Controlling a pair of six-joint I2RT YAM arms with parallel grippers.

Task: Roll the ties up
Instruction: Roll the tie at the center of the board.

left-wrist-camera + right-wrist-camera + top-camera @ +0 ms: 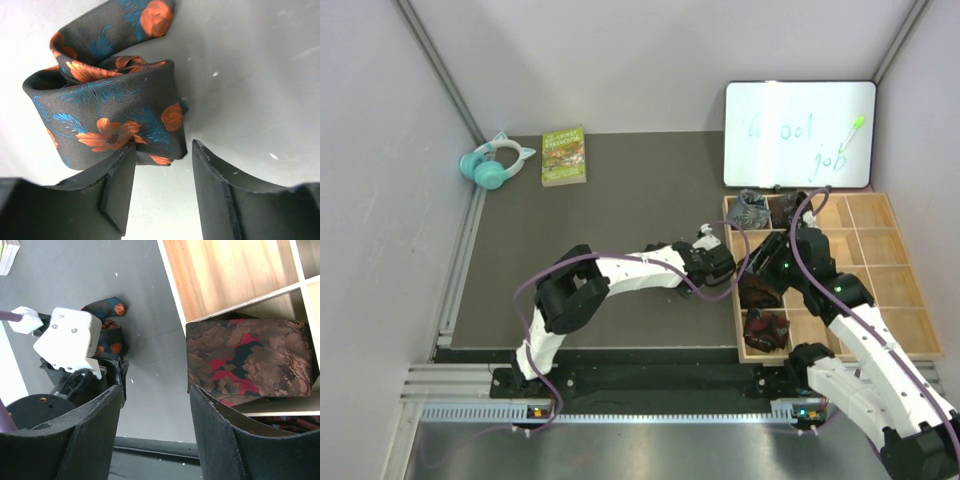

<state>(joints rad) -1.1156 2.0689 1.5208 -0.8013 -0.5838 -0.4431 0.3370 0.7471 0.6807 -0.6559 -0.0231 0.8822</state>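
Observation:
A rolled black tie [107, 107] with orange flowers and blue leaves lies on the mat, loosely coiled, its tail end pointing away. My left gripper [162, 147] is open right in front of it, with the left fingertip [122, 157] against the roll's lower edge and nothing between the jaws. In the top view the left gripper [725, 265] sits just left of the wooden tray [900, 350]. My right gripper [156, 390] is open and empty, hovering over the tray's edge. A brown and red tie roll [250, 360] rests in a tray compartment.
The tray also holds a grey tie roll [750, 208], a dark brown one [785, 206] and a maroon one [767, 330]. A whiteboard [798, 133] lies behind the tray. A green book [563, 155] and teal headphones [495, 163] lie at the far left.

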